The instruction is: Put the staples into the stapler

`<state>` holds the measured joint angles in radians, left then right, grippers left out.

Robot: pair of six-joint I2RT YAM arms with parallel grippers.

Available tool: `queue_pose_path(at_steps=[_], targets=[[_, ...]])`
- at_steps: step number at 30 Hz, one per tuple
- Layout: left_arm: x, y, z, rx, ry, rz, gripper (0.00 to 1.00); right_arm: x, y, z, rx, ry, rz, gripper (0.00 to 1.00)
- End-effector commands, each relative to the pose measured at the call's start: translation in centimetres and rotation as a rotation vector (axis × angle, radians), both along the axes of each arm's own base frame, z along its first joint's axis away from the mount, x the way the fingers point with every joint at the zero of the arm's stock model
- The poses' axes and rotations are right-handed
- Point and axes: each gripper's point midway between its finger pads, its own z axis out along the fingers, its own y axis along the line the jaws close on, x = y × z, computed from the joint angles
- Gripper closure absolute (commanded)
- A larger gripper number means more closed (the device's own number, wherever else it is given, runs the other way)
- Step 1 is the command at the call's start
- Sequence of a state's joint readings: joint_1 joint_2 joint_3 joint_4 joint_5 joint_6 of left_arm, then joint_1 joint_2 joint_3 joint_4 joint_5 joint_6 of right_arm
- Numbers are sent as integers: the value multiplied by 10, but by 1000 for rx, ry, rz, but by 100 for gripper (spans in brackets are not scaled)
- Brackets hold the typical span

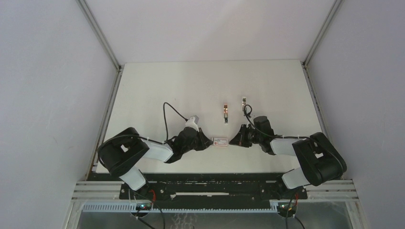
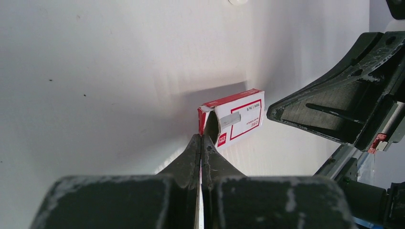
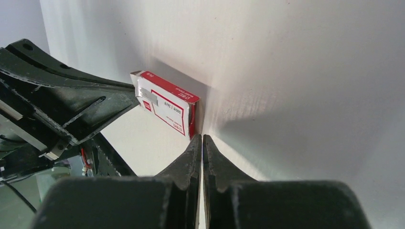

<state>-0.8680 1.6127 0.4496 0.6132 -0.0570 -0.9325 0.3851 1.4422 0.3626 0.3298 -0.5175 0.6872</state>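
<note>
Closest in, my left claw (image 2: 201, 139) had its fingers pressed together. Their tips sat right at the torn-open end of the little red-and-white carton (image 2: 237, 116), which lay flat on the table (image 1: 157, 90) just ahead of them. I could not tell whether a flap or tray lip was nipped between the tips, because the seam looked closed all the way down. My right claw (image 3: 202, 138) was pressed shut in the same way, with nothing visibly held. Its tips were at the carton's other end, so the carton lay between the two claws, touched or nearly touched from both sides.

I saw no loose staples, so I took them to be inside the carton. That put me at the very first step, getting the carton open. As I judged it, the next move called for one claw to brace the sleeve while the other pushed or drew the tray out. It needed to be gentle, since so light a carton would skid or tip if nudged off-centre.

Beyond the claws and well apart from them lay a reddish mini stapler (image 1: 226, 113), with a paler mini stapler (image 1: 244, 104) a little farther and toward the right claw's side. Neither had been touched.

Both arms were folded low, with the elbows out wide and the forearms angled inward. The wrists were laid nearly flat and pointed at each other.
</note>
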Motion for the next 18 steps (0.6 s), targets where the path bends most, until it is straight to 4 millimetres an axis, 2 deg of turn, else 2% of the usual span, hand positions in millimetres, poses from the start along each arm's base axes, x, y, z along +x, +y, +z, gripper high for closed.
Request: queue_pose_path(at_steps=[1,3,6,9,11,18], targets=[[6,6,10,-19,-29,29,100,8,-8,4,-28,-51,-27,100],[6,6,12,-21,-32,26,100,7,-8,7,-19,-61,-23,100],[5,5,13,-9,-36,12,100,4,1,22,64,-98,22,98],[5,6,12,3,-38,5,100,5,6,32,104,-123,42,82],[4,6,12,6,-38,0,100,7,8,34,110,-125,41,75],[3,3,11,7,-31,-14,100,14,24,36,135,-108,68,71]])
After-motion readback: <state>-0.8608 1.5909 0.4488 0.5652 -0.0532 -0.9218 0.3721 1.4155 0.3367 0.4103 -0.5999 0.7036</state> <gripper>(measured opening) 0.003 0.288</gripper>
